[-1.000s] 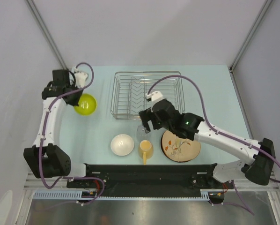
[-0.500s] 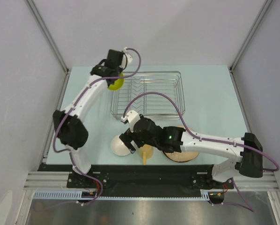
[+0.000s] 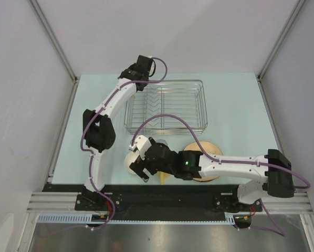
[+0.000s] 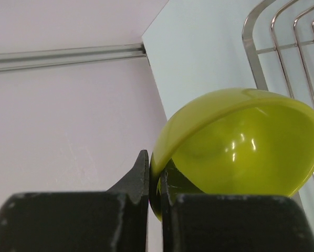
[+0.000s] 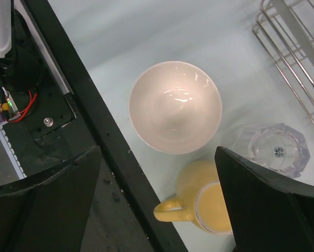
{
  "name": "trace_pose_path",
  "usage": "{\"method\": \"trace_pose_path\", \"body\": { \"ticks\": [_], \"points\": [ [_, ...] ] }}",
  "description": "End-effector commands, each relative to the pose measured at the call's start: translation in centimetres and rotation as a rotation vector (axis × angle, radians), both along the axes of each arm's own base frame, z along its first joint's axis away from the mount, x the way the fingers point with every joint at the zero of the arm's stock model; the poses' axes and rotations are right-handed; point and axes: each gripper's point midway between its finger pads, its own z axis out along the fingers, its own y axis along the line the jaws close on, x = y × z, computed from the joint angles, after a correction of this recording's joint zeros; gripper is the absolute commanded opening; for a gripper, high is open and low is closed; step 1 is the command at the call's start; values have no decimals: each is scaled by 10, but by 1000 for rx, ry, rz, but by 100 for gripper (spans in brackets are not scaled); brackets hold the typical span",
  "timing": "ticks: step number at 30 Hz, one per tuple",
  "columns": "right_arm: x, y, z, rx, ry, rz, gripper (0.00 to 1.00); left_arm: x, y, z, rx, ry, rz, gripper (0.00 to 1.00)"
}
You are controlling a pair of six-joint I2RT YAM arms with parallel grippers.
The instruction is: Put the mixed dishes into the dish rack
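Lime-green bowl (image 4: 236,142) hangs tipped sideways, rim in left jaws.

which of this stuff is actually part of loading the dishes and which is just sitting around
Part of the job:
lime-green bowl, pinched at its rim by the left gripper
white bowl
clear glass
yellow mug
floral plate
dish rack

Not part of it (rig fittings, not loose items):
black base rail
purple cables
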Motion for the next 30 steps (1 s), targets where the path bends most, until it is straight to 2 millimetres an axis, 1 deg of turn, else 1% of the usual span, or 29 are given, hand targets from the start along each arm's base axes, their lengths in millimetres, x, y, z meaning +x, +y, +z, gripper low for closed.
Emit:
{"method": "trace_pose_path", "body": {
  "ticks": [1, 2, 4, 5, 7, 8, 10, 11, 12, 13, 16, 18, 21, 26, 27, 28, 30],
  "points": [
    [-1, 16, -6, 38, -27, 27, 95, -1, 1, 25, 80, -71, 44, 0],
    [-1, 18, -13, 24, -29, 33, 95, -1, -1, 23, 84, -67, 40, 0],
    [-5, 24, -17, 23, -33, 55, 95, -3, -9, 19, 84, -61, 26, 0],
    [-7, 27, -24, 6, -36, 67, 94, -3, -11, 17, 86, -59, 21, 1],
    [-13, 32, -28, -4, -45, 89, 94, -2, -17, 15, 87, -56, 9, 0],
    [-14, 34, -34, -16, -47, 96, 93, -2, -19, 14, 87, -54, 7, 0],
    [-20, 36, -43, -40, -59, 120, 93, 0, -23, 6, 91, -36, 1, 0],
    [-22, 36, -46, -51, -66, 126, 93, 1, -25, 7, 80, -39, -2, 0],
    [-23, 36, -54, -77, -79, 140, 92, 2, -28, -2, 76, -23, -1, 0],
    [-29, 37, -57, -88, -88, 155, 93, 2, -28, -4, 78, -10, -4, 0],
    [-33, 36, -67, -142, -138, 175, 92, 2, -31, -12, 69, 2, -8, 0],
    [-33, 36, -75, -167, -147, 179, 91, 2, -33, -15, 66, 9, -12, 0],
    [-32, 38, -81, -177, -150, 179, 91, 3, -34, -22, 65, 20, -13, 0],
    [-22, 45, -99, -192, -132, 163, 89, 4, -37, -38, 61, 43, -12, 1],
    [-21, 47, -100, -187, -129, 162, 89, 4, -37, -38, 59, 40, -9, 0],
    [-20, 48, -106, -193, -120, 164, 88, 5, -36, -40, 61, 43, -5, 0],
    [-16, 52, -107, -180, -108, 153, 87, 5, -38, -46, 65, 50, -7, 0]
  ]
}}
